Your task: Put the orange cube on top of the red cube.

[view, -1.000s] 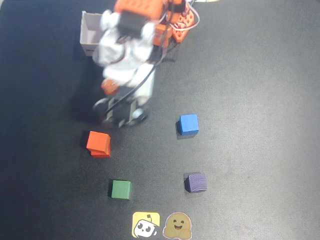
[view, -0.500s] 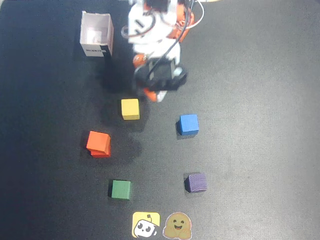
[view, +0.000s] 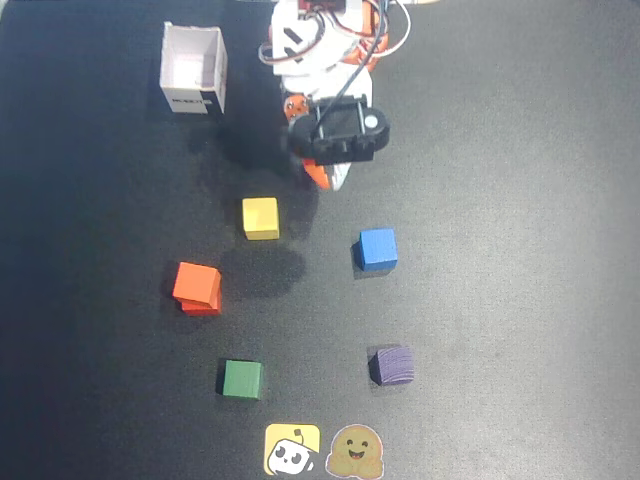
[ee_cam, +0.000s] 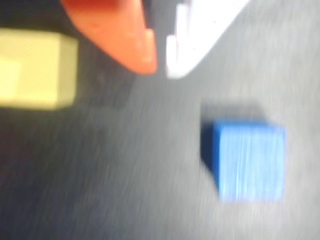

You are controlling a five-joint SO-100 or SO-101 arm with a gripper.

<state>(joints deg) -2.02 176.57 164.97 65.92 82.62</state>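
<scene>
Small orange cube (view: 195, 281) stacked askew on deeper red cube (view: 203, 305), well apart from empty claw (view: 327, 180), its tips nearly together (ee_cam: 161, 60), on black worktop (view: 500, 200).

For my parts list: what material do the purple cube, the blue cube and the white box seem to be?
The purple cube looks like painted wood, matte; faint grain lines show on top. The blue cube looks the same, with fine streaks on its face, though blurred. The white box seems thin card or paper, open-topped; uncertain.
</scene>
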